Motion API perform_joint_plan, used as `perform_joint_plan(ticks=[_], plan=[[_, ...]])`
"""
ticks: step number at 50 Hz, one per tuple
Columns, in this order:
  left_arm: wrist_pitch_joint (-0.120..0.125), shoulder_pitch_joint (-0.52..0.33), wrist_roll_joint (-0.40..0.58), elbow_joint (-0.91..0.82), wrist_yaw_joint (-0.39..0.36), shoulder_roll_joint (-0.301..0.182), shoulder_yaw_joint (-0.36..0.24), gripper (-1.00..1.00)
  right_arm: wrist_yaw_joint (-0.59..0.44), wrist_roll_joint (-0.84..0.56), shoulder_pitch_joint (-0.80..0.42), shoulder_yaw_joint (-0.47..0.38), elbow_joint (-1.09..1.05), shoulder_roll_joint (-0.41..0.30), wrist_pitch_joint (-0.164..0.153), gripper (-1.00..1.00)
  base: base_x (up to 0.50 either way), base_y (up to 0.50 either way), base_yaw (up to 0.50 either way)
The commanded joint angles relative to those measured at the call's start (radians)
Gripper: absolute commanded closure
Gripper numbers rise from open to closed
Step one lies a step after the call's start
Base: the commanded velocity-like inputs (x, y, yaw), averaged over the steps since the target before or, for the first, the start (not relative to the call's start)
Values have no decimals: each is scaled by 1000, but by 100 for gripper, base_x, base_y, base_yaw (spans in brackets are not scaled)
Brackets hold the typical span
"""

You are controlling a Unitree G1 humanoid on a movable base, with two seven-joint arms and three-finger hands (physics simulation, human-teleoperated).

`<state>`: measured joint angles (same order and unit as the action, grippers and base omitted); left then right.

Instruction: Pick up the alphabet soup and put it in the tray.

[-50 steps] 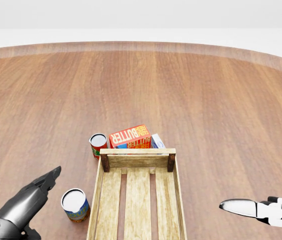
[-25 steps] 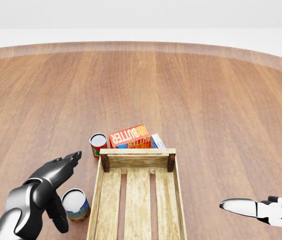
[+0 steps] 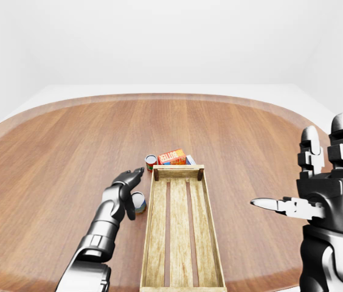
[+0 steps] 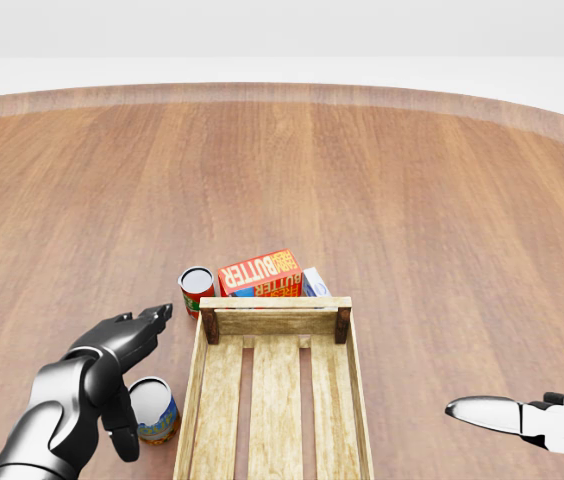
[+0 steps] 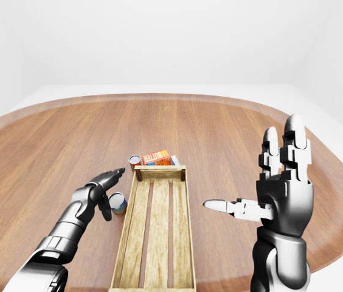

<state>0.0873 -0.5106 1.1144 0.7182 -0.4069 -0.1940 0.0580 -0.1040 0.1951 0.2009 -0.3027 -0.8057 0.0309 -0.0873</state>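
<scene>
A: What is filling the scene?

B: A round wooden table (image 4: 362, 180) is spreading across every view. A long slatted wooden tray (image 4: 276, 395) is sitting at bottom centre of the head view, holding nothing.

A: Where are the arms?

B: The right hand (image 5: 281, 191) is standing upright, well right of the tray, fingers spread and gripping nothing. The left hand (image 4: 112, 365) is reaching in from the lower left, fingers unclenched, hovering just beside the alphabet soup (image 4: 154, 410).

A: Where is that can resting?

B: It is standing upright on the table, just left of the tray. A butter box (image 4: 259, 272) and a red can (image 4: 197, 289) are lying beyond the tray's top end.
</scene>
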Motion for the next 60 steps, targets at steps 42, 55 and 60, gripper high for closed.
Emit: perform_joint_plan(ticks=[42,55,60], plan=[[0,-88,-20,326,171,17,33,-100,-5,15,5,-16,-12,4,0,-100,0,0,0],[0,-134,-53,426,198,23,36,-100,-2,8,4,-6,4,3,0,-100,0,0,0],[0,-141,-61,427,183,22,40,-100,0,7,2,-3,5,2,0,-100,0,0,0]])
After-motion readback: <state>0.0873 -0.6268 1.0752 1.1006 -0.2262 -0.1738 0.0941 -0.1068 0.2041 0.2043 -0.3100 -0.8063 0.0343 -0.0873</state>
